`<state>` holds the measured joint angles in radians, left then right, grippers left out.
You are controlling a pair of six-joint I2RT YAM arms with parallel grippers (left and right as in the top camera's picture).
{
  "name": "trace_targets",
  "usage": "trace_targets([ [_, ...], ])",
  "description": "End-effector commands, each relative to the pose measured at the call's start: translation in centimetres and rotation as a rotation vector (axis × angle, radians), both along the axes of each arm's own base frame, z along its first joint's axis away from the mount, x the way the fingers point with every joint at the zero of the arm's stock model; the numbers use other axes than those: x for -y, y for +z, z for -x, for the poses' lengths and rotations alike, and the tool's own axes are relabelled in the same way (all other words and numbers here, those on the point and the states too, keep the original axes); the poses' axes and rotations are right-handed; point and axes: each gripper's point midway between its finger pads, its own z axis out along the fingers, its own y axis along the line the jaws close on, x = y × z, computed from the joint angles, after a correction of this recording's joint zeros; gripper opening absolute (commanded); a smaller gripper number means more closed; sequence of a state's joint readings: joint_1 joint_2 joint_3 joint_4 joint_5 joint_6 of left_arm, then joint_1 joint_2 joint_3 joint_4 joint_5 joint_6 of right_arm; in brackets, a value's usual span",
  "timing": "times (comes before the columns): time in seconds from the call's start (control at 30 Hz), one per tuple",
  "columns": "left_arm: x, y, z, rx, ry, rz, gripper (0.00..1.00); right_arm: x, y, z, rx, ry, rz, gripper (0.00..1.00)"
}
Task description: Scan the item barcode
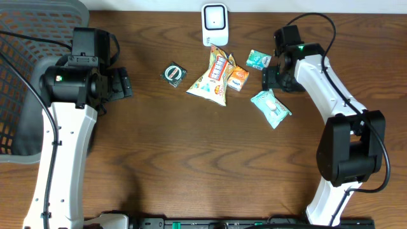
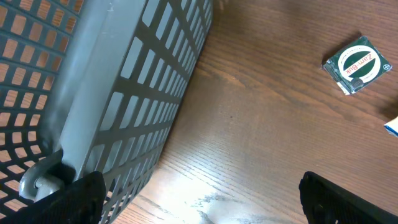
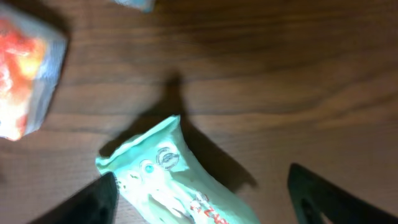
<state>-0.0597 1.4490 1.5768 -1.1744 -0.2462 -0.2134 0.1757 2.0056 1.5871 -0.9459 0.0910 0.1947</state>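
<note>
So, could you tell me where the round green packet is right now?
In the overhead view the round green packet lies left of the yellow snack bag, below-left of the white scanner.

Scanner (image 1: 214,24) behind snack bag (image 1: 213,76); basket (image 1: 25,83) far left.

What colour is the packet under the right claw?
Mint green with white print, the packet lying on the table; the right wrist view shows it best.

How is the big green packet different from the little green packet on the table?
The big green packet is longer and lies nearer the table's front; the little green packet is squarer and sits farther back. The big one lies tilted with white print showing. Both are mint-green, sealed and flat on the table.
</note>
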Motion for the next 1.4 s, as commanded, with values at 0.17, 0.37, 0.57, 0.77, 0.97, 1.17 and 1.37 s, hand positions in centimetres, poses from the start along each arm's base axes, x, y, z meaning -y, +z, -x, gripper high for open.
trace_targets([
  [0.17, -0.5, 0.6, 0.1, 0.015, 0.017, -0.012, 0.98, -2.6, -3.5, 1.8, -0.054, 0.184, -0.217, 0.73],
  [0.37, -0.5, 0.6, 0.1, 0.015, 0.017, -0.012, 0.98, -2.1, -4.7, 2.8, -0.069, 0.200, -0.347, 0.48],
  [0.57, -0.5, 0.6, 0.1, 0.015, 0.017, -0.012, 0.98, 0.0, -5.8, 3.9, -0.099, 0.179, -0.345, 0.67],
  [0.77, -0.5, 0.6, 0.1, 0.015, 0.017, -0.012, 0.98, -0.5, -7.0, 5.4, -0.132, 0.182, -0.383, 0.57],
  [0.97, -0.5, 0.6, 0.1, 0.015, 0.017, -0.012, 0.98, -1.7, -7.3, 6.2, -0.138, 0.190, -0.458, 0.14],
  [1.17, -0.5, 0.6, 0.1, 0.015, 0.017, -0.012, 0.98, -2.1, -4.8, 5.1, -0.114, 0.188, -0.478, 0.01],
  [1.37, -0.5, 0.6, 0.1, 0.015, 0.017, -0.012, 0.98, 1.1, -1.1, 3.0, -0.055, 0.059, -0.168, 0.01],
])
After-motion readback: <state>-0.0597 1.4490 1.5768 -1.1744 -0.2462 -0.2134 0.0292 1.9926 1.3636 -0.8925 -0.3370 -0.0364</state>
